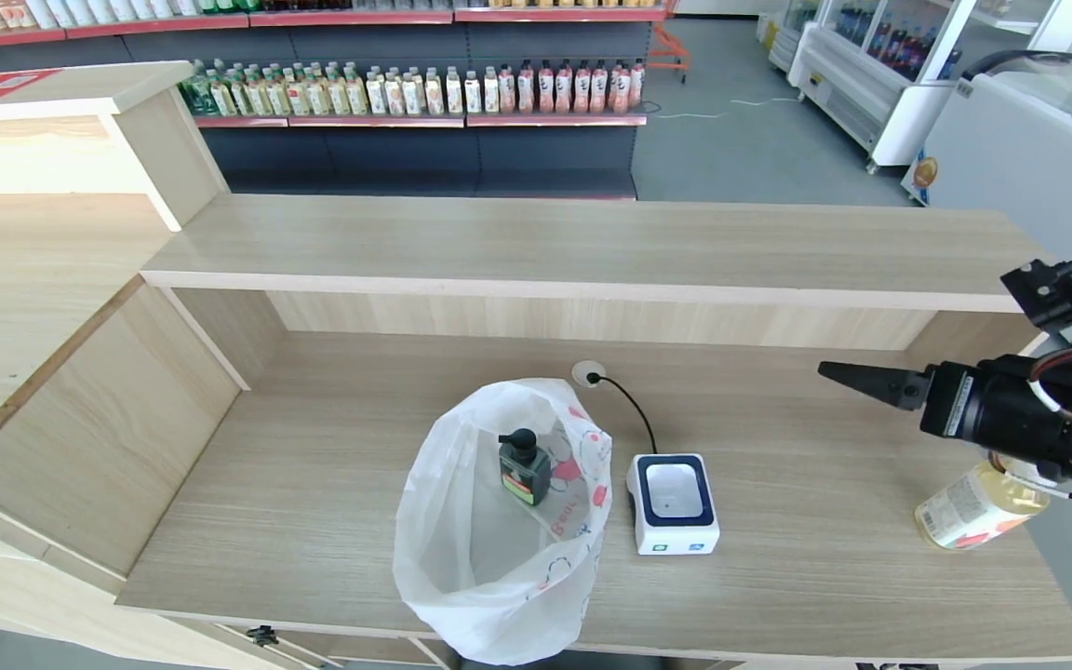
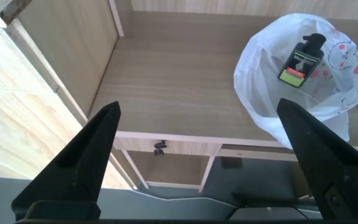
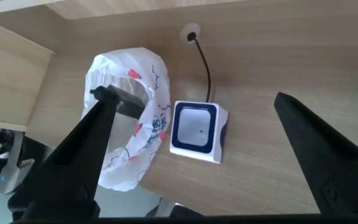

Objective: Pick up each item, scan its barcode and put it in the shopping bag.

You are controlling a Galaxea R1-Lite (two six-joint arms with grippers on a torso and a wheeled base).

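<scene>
Sitting inside the open shopping bag (image 1: pixel 462 568) — one dark pump bottle (image 1: pixel 524 471).

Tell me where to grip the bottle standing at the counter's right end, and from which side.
Probably across the labelled body of the bottle, from the side, with the open right gripper. It stands upright, round flanks exposed; its neck end is hidden under the arm.

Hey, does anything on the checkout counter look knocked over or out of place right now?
No: the yellowish bottle stands upright near the right edge of the counter. The pump bottle stands inside the shopping bag, and the scanner sits flat beside the bag. Nothing looks spilled.
</scene>
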